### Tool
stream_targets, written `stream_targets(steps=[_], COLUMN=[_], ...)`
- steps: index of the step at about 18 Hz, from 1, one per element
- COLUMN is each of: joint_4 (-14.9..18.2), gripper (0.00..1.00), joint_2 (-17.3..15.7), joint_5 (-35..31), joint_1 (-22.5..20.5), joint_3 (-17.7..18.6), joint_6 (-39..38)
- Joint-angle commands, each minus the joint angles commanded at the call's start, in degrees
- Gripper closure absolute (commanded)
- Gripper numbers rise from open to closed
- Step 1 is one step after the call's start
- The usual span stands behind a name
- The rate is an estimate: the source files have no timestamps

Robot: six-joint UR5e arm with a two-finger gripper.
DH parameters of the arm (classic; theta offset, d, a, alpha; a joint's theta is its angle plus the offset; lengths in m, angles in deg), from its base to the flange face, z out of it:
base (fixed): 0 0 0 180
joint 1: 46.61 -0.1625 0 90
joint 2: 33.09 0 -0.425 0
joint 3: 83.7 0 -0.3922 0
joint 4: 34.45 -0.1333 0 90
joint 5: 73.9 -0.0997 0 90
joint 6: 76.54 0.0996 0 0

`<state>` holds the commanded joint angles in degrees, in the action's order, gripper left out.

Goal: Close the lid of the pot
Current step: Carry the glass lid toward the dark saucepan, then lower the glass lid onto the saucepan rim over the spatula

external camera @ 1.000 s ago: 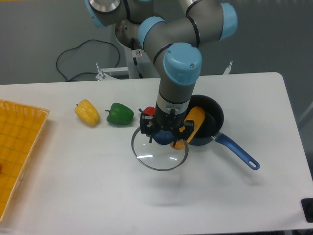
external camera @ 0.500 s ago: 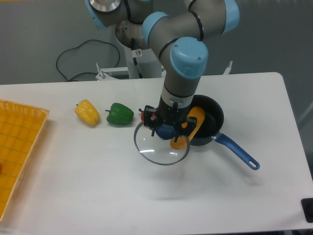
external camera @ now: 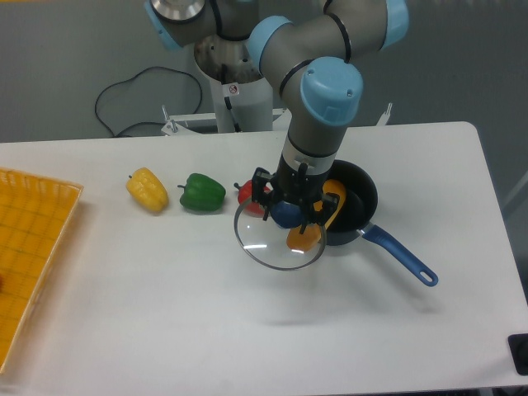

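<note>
Lid held clear of the table, just left of the pot.
Gripper pinches the blue knob of the lid; the glass disc hangs tilted, its right edge overlapping the rim of the pot, which contains an orange item.

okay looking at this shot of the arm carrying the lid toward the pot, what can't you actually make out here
All from the one fixed camera:
- Claw grip on the lid's blue knob: fingers crowd it, so contact is unclear.
- Pot interior: the arm and an orange utensil cover most of it.
- Red object: mostly behind the claw and lid.
- Yellow tray: cut off by the left edge.
</note>
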<state>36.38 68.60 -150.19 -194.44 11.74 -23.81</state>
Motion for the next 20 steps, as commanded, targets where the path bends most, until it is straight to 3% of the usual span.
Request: stream_targets(steps=[9,20], joint_4=[0.09,0.27], gripper=[0.49,0.49], joint_2=[-0.97,-1.06], joint_5=[0.26,-0.09], joint_1=[-2.64,-4.66], joint_3=[2.2,2.99], joint_6=[9.76,14.25])
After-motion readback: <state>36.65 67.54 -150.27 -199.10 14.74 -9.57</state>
